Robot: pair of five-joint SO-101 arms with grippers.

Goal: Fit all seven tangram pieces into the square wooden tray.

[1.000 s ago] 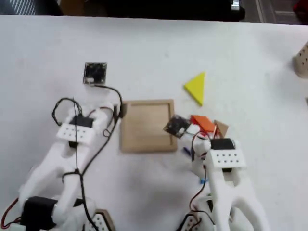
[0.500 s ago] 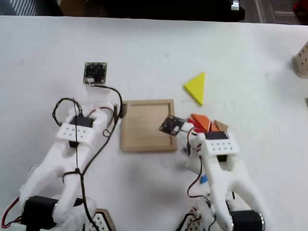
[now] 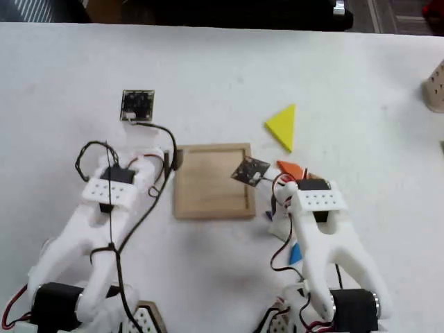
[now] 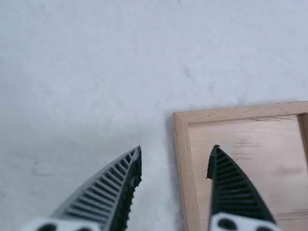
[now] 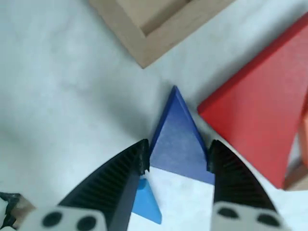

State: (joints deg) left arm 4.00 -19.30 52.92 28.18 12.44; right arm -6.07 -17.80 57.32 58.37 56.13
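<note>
- Left gripper (image 4: 175, 161): fingers apart, straddling wooden tray (image 4: 181, 144) rim.
- Right gripper (image 5: 177, 156): fingers apart, flanking dark blue triangle (image 5: 176, 132); red piece (image 5: 255, 115) just beside.

This looks like a robot lab: two wired robot arms (image 3: 97, 215) (image 3: 322, 229), each carrying a bare circuit board (image 3: 137, 104), over a white desk (image 3: 208, 62).

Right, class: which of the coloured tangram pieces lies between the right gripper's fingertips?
The dark blue triangle: the right gripper straddles it, open. The flat red piece lies outside one finger, and the yellow triangle sits far away across the table.
</note>
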